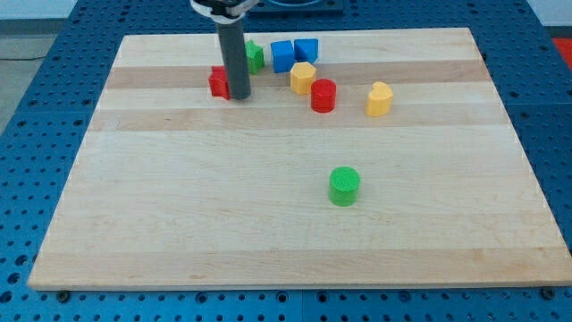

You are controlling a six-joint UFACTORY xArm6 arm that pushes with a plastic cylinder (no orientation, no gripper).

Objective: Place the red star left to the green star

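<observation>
The red star (217, 81) lies near the view's top, left of centre, partly hidden by my rod. My tip (239, 96) rests on the board right against the red star's right side. The green star (256, 57) sits just above and right of the tip, partly hidden behind the rod. The red star is to the lower left of the green star.
Two blue blocks (282, 55) (307, 50) lie right of the green star. A yellow hexagon-like block (303, 78), a red cylinder (323, 96) and a yellow block (380, 99) follow to the right. A green cylinder (344, 186) stands mid-board. The wooden board (179, 233) ends in blue pegboard.
</observation>
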